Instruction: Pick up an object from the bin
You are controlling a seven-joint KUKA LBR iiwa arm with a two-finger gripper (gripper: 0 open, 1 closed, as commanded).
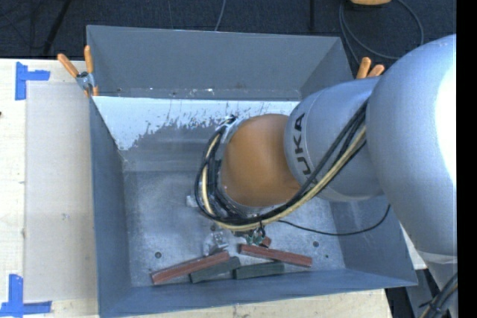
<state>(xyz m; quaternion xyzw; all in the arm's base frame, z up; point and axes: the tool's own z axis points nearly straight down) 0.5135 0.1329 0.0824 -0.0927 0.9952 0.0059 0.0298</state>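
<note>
Near the front wall of the bin (pixel 246 298), above flat reddish-brown bars (pixel 190 269): "UKA"-lettered arm (pixel 335 153), jaws' state unclear.

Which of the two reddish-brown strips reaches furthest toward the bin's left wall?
The left reddish-brown strip, slanting down to the left; the other reddish-brown strip lies to its right.

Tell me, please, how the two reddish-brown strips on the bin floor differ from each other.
The left reddish-brown strip rises toward the view's right; the right reddish-brown strip slopes down that way. The left strip's outer end reaches nearer the view's bottom than the right strip's. Both are flat, slender, alike in colour, with inner ends close together.
</note>
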